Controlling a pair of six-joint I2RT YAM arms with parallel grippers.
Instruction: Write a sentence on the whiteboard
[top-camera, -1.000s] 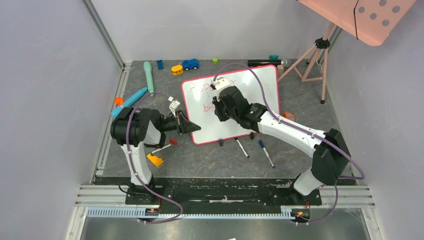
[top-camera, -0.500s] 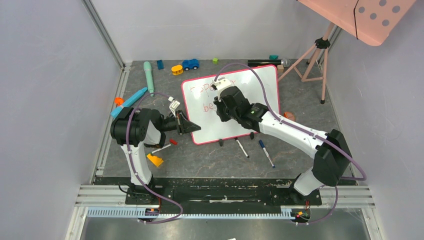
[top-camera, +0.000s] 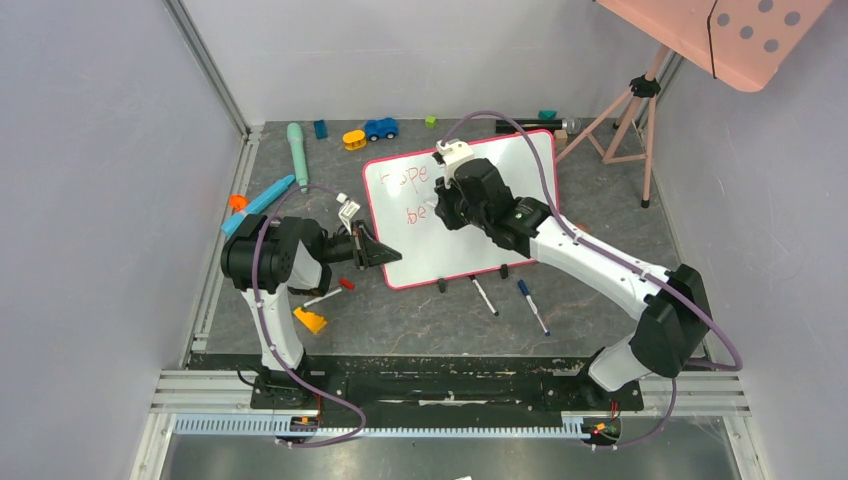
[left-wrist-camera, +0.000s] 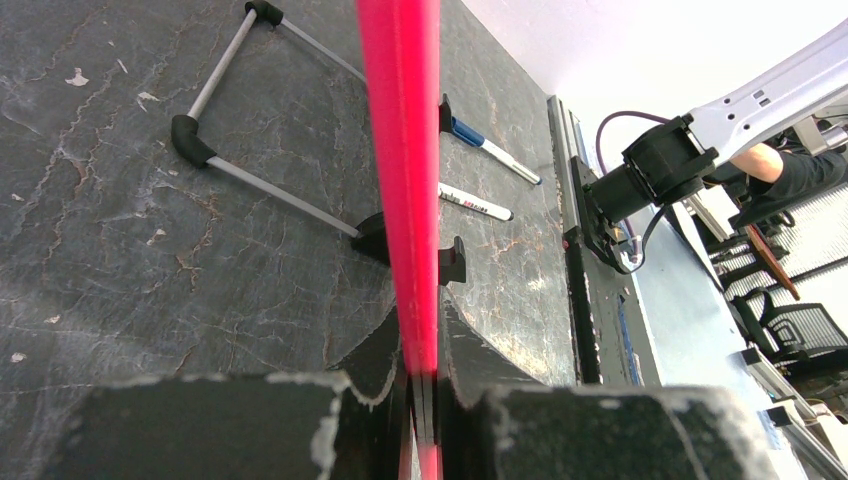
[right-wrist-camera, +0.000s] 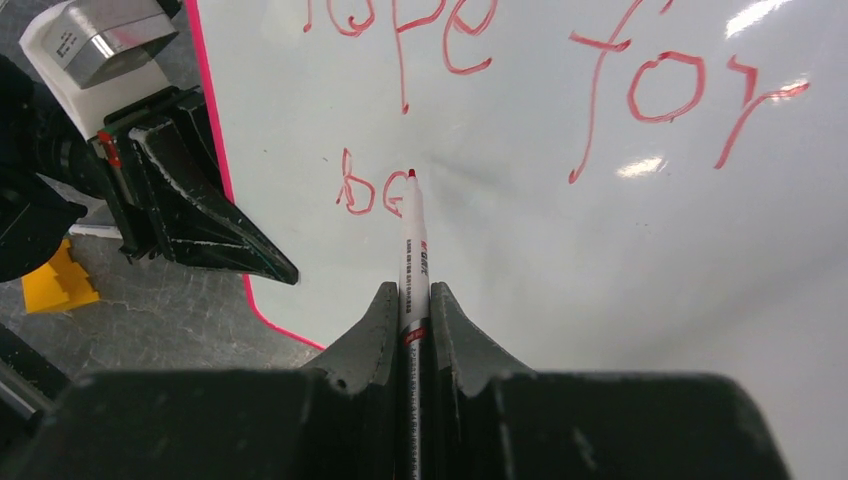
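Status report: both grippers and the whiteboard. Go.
Left gripper shut on whiteboard frame. Right gripper shut on red marker, tip at "be". Sentence reads "hope for be", unfinished. Spare markers on table, off the board.

Your whiteboard is glossy, its white face throwing back light spots, set in a smooth red-pink frame, probably plastic. The table looks dark, matt, rough and scuffed. The marker barrel is smooth white plastic. The right gripper is matt black, worn pale at its edges.
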